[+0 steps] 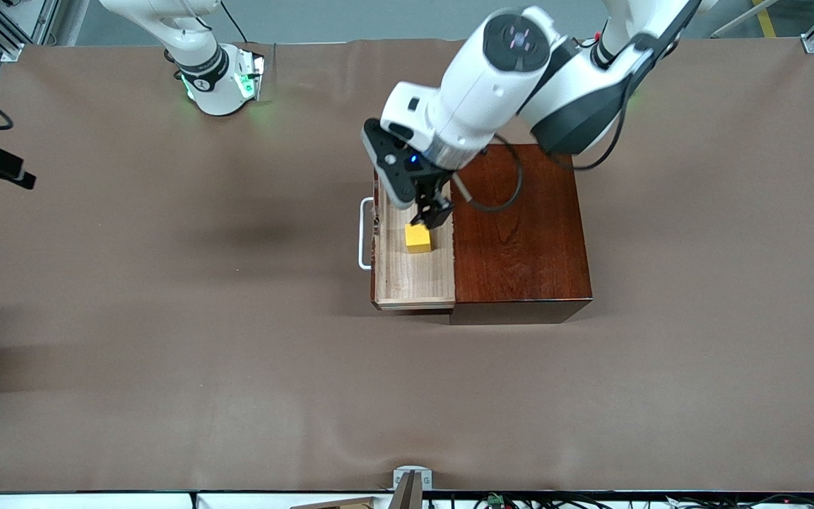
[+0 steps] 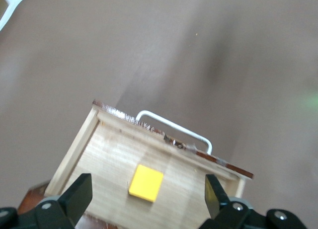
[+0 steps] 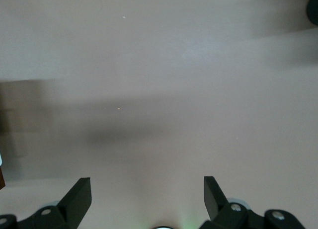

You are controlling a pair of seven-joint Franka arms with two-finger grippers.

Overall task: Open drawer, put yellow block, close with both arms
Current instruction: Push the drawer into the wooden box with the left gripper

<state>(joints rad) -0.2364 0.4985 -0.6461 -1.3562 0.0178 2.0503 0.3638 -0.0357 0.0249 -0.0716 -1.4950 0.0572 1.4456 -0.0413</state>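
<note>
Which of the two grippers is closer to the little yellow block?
The left. The left gripper hangs open right over the yellow block in the drawer; the right gripper waits open over bare table.

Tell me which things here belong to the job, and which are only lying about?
Belong to the job:
- drawer, pulled open
- yellow block, lying in the drawer
- wooden box that holds the drawer
- left hand, open, over the block
- right hand, open, waiting over bare table

Only lying about:
- metal bracket at the table edge nearest the front camera
</note>
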